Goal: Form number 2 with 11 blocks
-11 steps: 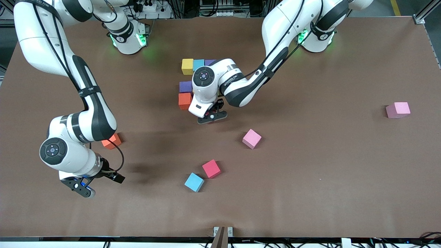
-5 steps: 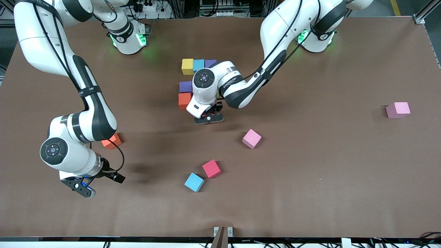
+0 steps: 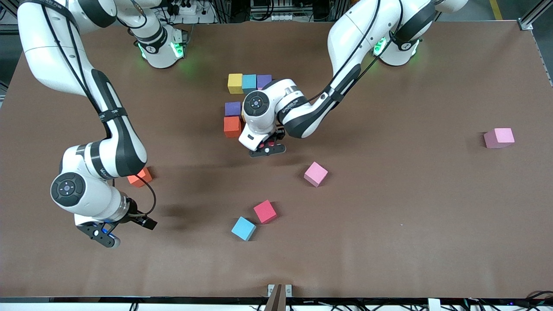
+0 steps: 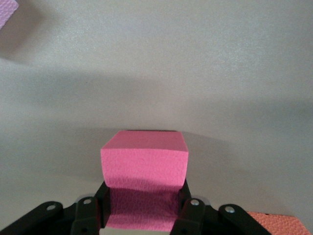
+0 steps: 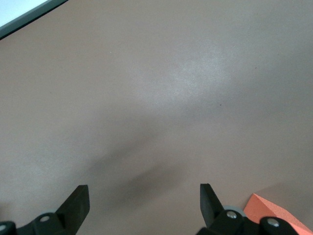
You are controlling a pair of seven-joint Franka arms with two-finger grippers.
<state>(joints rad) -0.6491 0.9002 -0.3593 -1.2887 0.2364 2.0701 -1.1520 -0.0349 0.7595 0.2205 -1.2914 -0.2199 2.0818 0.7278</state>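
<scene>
Blocks of the number 2 lie mid-table: a row of yellow (image 3: 234,83), light blue (image 3: 249,82) and purple (image 3: 263,80), then nearer the camera a purple block (image 3: 232,108) and an orange one (image 3: 232,126). The left arm hides whatever lies beside those two. My left gripper (image 3: 267,149) hangs low beside the orange block (image 4: 279,223), shut on a pink block (image 4: 145,156). My right gripper (image 3: 103,235) waits open (image 5: 144,200) near the right arm's end, holding nothing.
Loose blocks lie nearer the camera: pink (image 3: 316,173), red (image 3: 265,211), light blue (image 3: 243,228). An orange block (image 3: 140,177) sits half under the right arm (image 5: 274,215). A pale pink block (image 3: 499,138) lies toward the left arm's end.
The left gripper, still holding the pink block, has shifted a little beside the orange block and its wrist has turned, uncovering more of the row's purple block. The right arm has not moved.
</scene>
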